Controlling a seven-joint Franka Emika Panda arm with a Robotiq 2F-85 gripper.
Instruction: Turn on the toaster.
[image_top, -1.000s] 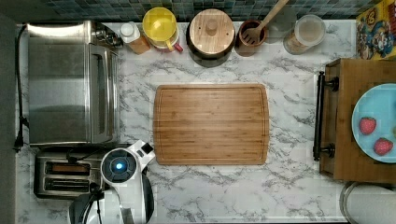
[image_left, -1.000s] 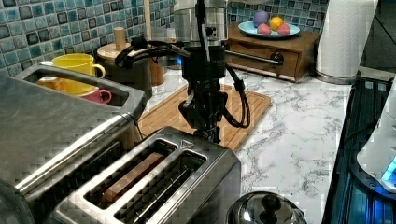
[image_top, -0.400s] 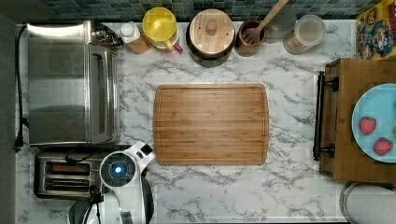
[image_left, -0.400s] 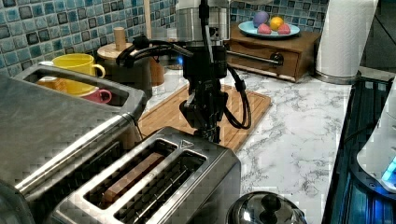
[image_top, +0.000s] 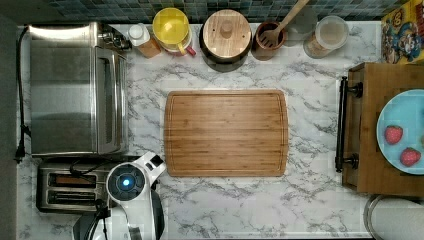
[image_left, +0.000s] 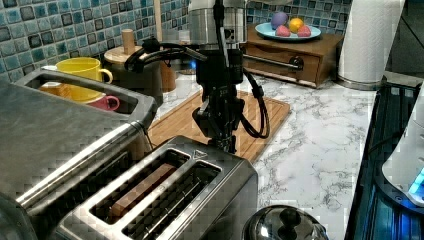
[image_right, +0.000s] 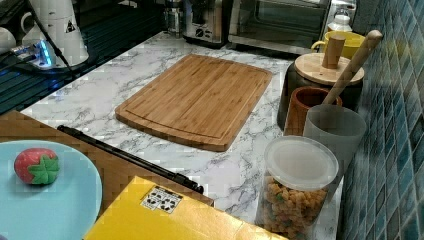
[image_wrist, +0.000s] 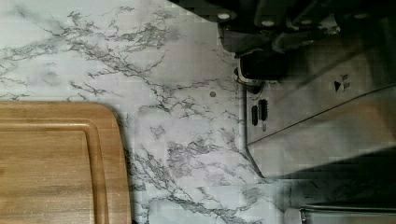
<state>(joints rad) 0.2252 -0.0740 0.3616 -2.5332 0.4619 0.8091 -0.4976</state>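
Hanging over end of toaster (image_left: 165, 192) nearest cutting board, gripper (image_left: 226, 143) points down; fingers all but closed. One toaster, two long slots, sits at worktop (image_top: 310, 200) corner in top view's lower left, just beside one toaster oven (image_top: 75, 87). One cutting board (image_top: 226, 132) mid-worktop. Two mugs beyond oven in left view: yellow mug (image_left: 82, 70), pink mug (image_left: 105, 102). Far side: one blue plate (image_top: 400, 131) carrying two strawberries on wooden box (image_top: 367, 125).
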